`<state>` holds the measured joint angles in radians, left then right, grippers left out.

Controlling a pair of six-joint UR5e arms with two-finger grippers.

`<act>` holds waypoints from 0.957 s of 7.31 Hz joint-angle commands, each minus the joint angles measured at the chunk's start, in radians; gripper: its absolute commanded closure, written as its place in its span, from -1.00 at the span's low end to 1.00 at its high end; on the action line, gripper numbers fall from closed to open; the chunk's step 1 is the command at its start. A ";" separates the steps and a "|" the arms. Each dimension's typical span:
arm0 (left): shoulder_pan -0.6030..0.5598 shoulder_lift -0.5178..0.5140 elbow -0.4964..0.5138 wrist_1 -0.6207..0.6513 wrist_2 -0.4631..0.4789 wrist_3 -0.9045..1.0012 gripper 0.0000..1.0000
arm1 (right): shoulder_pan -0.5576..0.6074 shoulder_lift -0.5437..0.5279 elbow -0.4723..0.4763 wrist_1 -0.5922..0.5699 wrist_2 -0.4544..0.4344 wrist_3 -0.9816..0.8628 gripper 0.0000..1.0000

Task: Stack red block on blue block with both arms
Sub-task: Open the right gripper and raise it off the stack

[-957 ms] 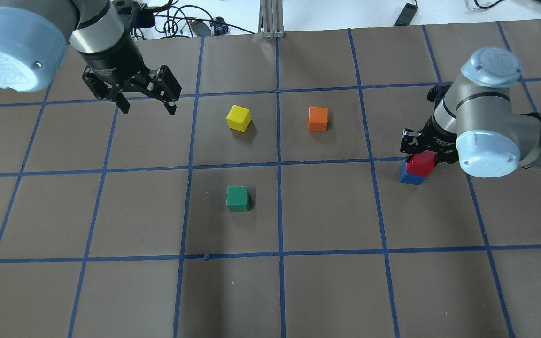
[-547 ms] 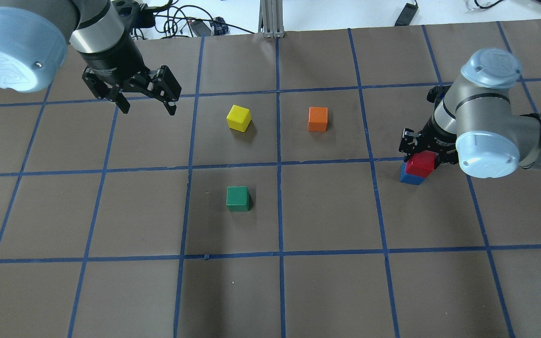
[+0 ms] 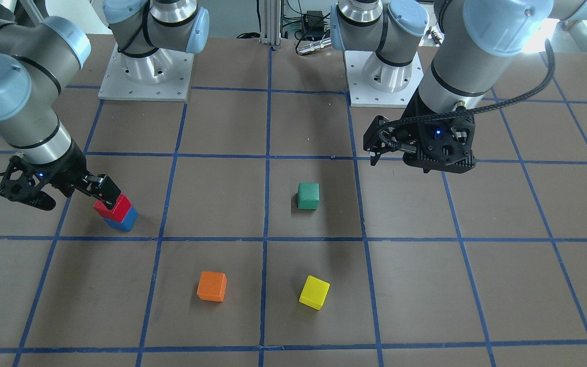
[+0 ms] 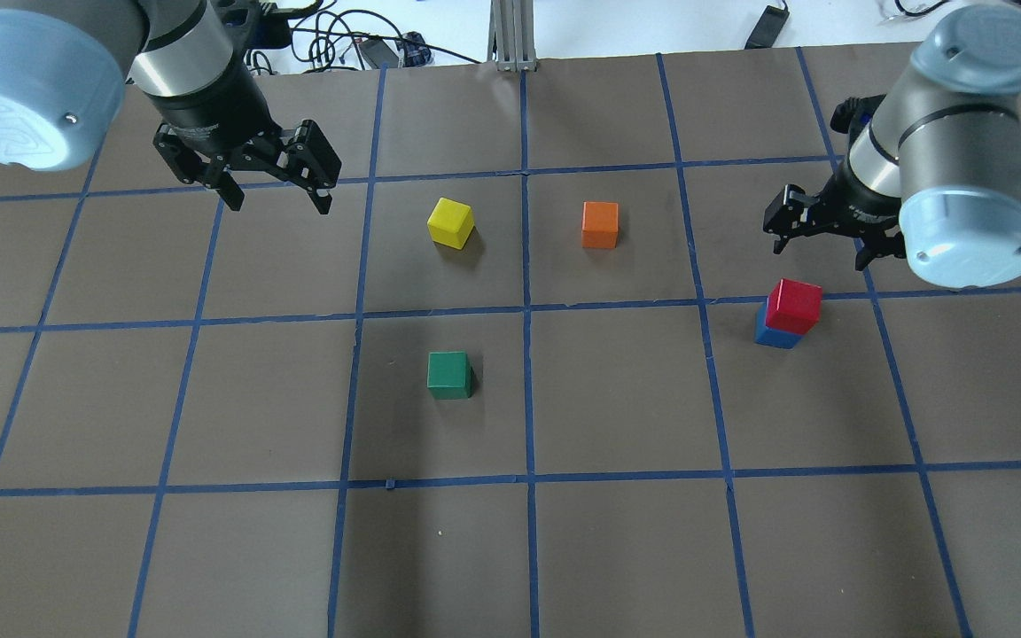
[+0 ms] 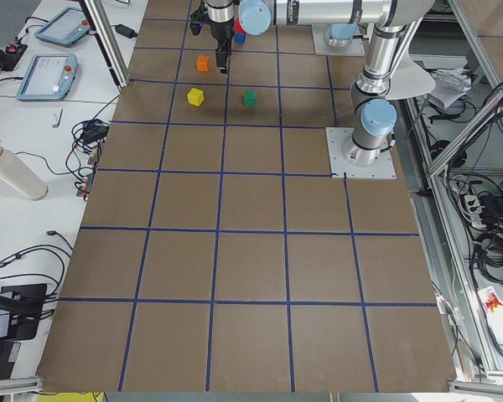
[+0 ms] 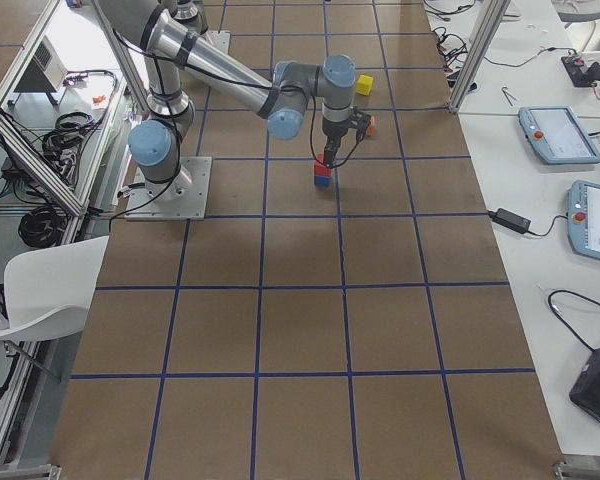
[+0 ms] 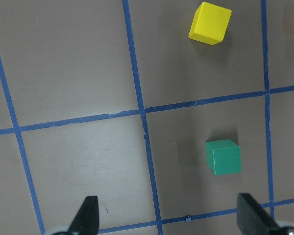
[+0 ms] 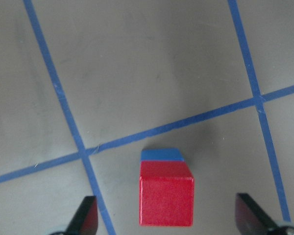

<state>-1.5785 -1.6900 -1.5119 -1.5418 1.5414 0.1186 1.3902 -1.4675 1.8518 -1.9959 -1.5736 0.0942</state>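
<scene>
The red block [image 4: 792, 304] sits on the blue block [image 4: 772, 338], at 3 o'clock in the overhead view. It looks small, hard and light, so I would pinch its flat sides. The right gripper [image 4: 819, 255], at 12 o'clock from it, and the left gripper [image 4: 280, 208] are both wide apart and hold nothing.

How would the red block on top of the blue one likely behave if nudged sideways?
The red block looks like a rigid, flat-faced matte cube, so it would probably slide, not roll. It merely rests on the blue block, the right end effector open and clear of it, so a push may knock it off.
</scene>
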 commanded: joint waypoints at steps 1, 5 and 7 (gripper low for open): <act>0.000 0.003 0.001 0.000 0.002 0.000 -1.00 | 0.100 -0.066 -0.188 0.266 0.004 0.004 -1.00; 0.000 0.010 0.001 0.008 0.003 -0.002 -1.00 | 0.243 -0.077 -0.255 0.306 0.010 0.010 -1.00; 0.000 0.018 0.001 0.035 0.011 -0.011 -1.00 | 0.239 -0.074 -0.255 0.313 -0.008 0.010 -1.00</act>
<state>-1.5785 -1.6778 -1.5112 -1.5188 1.5464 0.1110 1.6301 -1.5426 1.5969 -1.6880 -1.5757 0.1041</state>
